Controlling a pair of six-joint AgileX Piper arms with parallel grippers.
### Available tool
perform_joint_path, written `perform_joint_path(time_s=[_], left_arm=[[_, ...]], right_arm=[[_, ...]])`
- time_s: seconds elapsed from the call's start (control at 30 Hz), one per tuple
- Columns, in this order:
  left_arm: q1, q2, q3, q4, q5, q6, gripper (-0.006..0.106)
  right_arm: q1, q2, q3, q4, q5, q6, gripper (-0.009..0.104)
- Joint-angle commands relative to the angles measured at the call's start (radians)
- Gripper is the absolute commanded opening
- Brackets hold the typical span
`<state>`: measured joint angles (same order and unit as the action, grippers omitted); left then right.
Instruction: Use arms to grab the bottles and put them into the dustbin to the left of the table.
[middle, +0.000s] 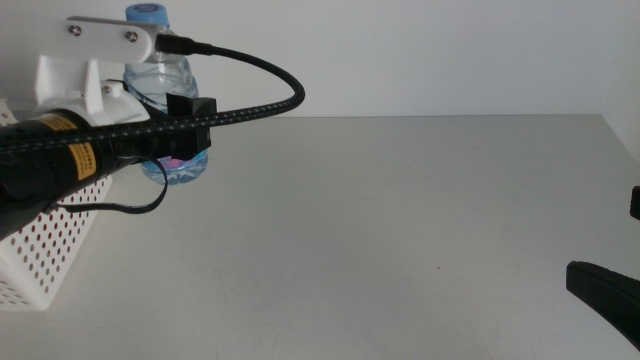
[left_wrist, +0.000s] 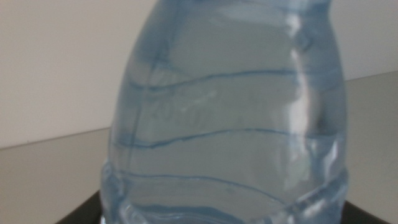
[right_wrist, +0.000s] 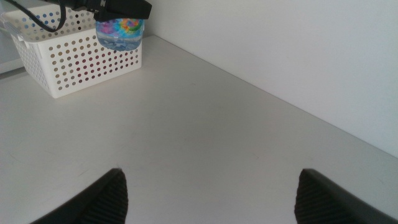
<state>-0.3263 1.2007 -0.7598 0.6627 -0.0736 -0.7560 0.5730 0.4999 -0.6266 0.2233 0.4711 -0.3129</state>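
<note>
My left gripper (middle: 186, 138) is shut on the clear blue-capped water bottle (middle: 165, 70) and holds it upright in the air at the far left, beside the far end of the white perforated dustbin (middle: 45, 250). The bottle fills the left wrist view (left_wrist: 230, 124). The right wrist view shows the bottle's base (right_wrist: 119, 32) hanging at the dustbin's (right_wrist: 74, 59) corner. My right gripper (middle: 605, 290) waits at the bottom right, open and empty (right_wrist: 208, 186). The red can and the yellow tea bottle are out of view.
The light-grey table (middle: 400, 220) stretches from the dustbin to the right edge. A white wall stands behind it. The left arm's black cable (middle: 270, 75) arcs over the table's back left.
</note>
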Motion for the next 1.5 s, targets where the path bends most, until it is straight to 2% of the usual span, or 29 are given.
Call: perform_joint_path(time_s=[0.0,0.3,0.4,0.5,0.6,0.67,0.77,0.9,1.1,1.23,1.47], left_arm=[[-0.001,-0.054,-0.059,0.022,-0.097,-0.016,-0.002],[-0.002,-0.066,-0.062,0.035,-0.107,-0.056,-0.002],[-0.002,-0.077,-0.066,0.011,-0.069,-0.046,-0.002],[-0.020,-0.083,-0.110,-0.151,0.093,0.137,-0.002],[-0.044,-0.078,-0.193,-0.373,0.268,0.440,-0.002],[-0.045,-0.075,-0.242,-0.502,0.326,0.557,-0.002],[-0.043,-0.066,-0.320,-0.603,0.435,0.665,-0.002],[-0.009,-0.011,-0.446,-0.630,0.647,0.690,-0.002],[0.131,0.117,-0.615,-0.651,0.860,0.724,-0.002],[0.245,0.211,-0.726,-0.693,0.973,0.796,-0.002],[0.412,0.366,-0.906,-0.820,1.124,0.960,-0.002]], right_arm=[[-0.006,0.003,-0.023,-0.002,-0.070,-0.012,0.085],[-0.006,0.003,-0.023,-0.002,-0.070,-0.012,0.085],[-0.006,0.003,-0.023,-0.002,-0.070,-0.012,0.085],[-0.006,0.003,-0.023,-0.002,-0.068,-0.012,0.085],[-0.006,0.003,-0.023,-0.002,-0.068,-0.012,0.085],[-0.006,0.003,-0.023,-0.002,-0.069,-0.012,0.085],[-0.006,0.003,-0.023,-0.002,-0.069,-0.012,0.085],[-0.006,0.003,-0.023,-0.002,-0.069,-0.012,0.085],[-0.006,0.003,-0.023,-0.002,-0.069,-0.012,0.085],[-0.006,0.003,-0.023,-0.002,-0.069,-0.012,0.085],[-0.006,0.003,-0.023,-0.002,-0.069,-0.012,0.085]])
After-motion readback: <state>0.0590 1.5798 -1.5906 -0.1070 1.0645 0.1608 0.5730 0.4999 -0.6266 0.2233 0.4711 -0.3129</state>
